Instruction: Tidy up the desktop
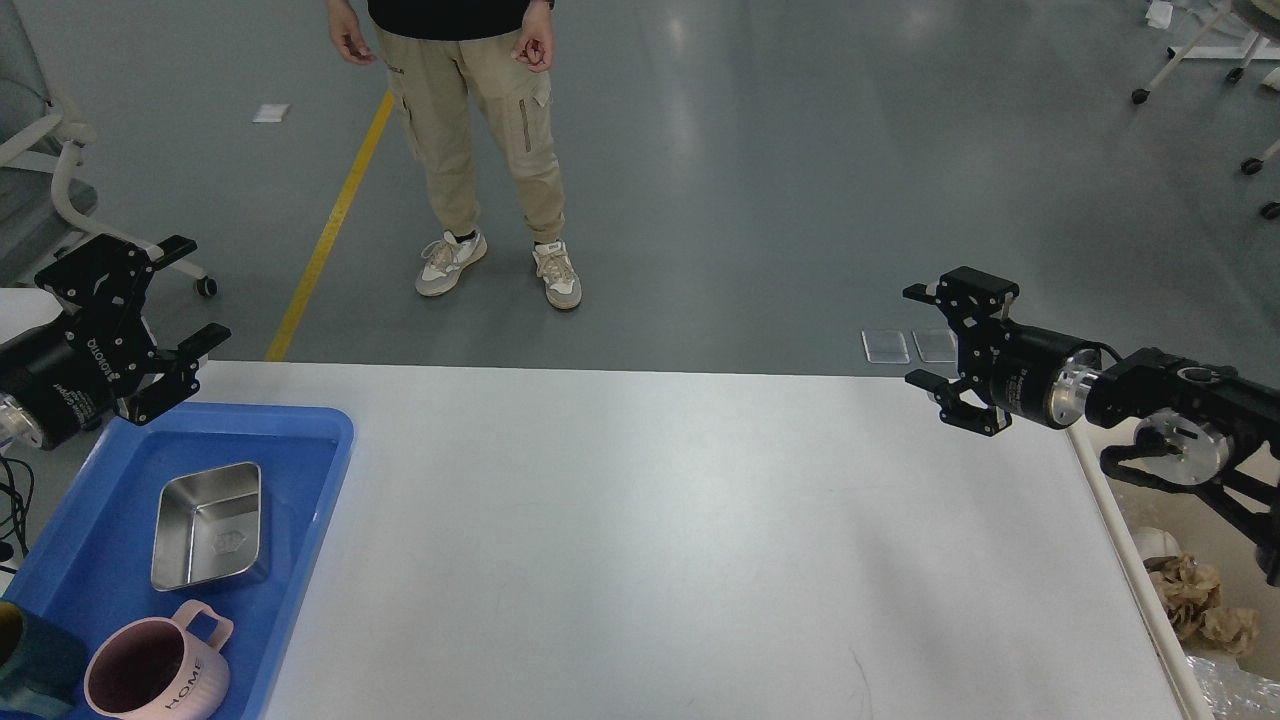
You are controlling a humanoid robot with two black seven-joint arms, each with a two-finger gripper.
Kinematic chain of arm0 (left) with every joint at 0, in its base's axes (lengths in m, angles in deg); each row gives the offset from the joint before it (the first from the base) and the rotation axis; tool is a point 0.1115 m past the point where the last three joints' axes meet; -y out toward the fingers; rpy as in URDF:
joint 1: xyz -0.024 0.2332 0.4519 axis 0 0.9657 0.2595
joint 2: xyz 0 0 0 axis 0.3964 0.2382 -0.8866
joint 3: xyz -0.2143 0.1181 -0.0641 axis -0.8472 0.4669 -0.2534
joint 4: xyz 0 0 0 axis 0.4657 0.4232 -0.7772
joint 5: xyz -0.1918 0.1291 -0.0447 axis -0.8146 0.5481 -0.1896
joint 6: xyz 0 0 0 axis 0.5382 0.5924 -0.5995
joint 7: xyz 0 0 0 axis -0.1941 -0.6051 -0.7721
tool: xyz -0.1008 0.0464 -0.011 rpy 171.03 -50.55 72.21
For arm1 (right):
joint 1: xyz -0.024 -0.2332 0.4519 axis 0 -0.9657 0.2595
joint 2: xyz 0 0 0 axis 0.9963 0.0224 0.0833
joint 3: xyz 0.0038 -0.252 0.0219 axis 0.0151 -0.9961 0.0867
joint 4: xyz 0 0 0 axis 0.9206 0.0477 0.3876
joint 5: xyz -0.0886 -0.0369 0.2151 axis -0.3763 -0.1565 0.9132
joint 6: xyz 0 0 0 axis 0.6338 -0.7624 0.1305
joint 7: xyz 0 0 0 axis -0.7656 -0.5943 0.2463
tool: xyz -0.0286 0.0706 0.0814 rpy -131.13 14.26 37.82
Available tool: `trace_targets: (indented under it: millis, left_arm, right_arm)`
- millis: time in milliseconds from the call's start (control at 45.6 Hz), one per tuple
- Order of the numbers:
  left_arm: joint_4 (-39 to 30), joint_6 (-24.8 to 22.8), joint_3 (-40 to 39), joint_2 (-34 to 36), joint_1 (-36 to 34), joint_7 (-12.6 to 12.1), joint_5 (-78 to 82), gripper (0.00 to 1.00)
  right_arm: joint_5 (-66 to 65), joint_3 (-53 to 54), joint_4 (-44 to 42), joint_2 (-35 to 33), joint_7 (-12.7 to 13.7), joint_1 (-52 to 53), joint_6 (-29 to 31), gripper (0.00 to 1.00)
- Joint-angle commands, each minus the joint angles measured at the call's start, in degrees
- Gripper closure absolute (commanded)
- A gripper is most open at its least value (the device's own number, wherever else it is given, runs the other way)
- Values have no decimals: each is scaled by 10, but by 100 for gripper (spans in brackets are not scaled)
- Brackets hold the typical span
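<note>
Both the left gripper [190, 295] and the right gripper [925, 335] are wide apart, holding nothing. The desktop [650, 540] looks bare. At lower left, both arms are clear of the pink mug [150, 675].

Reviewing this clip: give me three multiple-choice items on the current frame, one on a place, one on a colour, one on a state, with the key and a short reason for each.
1. Where does the metal dish lie?
A. In the blue tray
B. On the bare desktop
C. In the bin at the right

2. What colour is the mug marked HOME?
A. Green
B. Pink
C. White

3. How do the jaws of the right gripper stand?
A. Shut on a cup
B. Shut on nothing
C. Open, holding nothing

Key: 1 A, the dish sits on the tray's blue floor, inside its rim. 2 B, its wall and handle are pale pink. 3 C, its two fingers stand apart above the desktop's far right edge with nothing between them.
</note>
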Motion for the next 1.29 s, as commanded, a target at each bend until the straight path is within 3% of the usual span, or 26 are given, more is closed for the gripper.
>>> trace_targets:
  millis: [0, 241, 724, 1272]
  left_arm:
    - [3, -1, 1, -3, -3, -2, -2, 2]
    - [45, -2, 1, -35, -40, -4, -6, 2]
    - [201, 4, 1, -113, -126, -4, -108, 2]
    - [233, 66, 2, -162, -143, 0, -183, 2]
  right_arm:
    - [56, 40, -28, 44, 0, -6, -2, 0]
    - [68, 86, -71, 112, 0, -8, 0, 0]
    - [76, 214, -144, 249, 1, -58, 1, 0]
    - [75, 350, -149, 299, 0, -116, 5, 0]
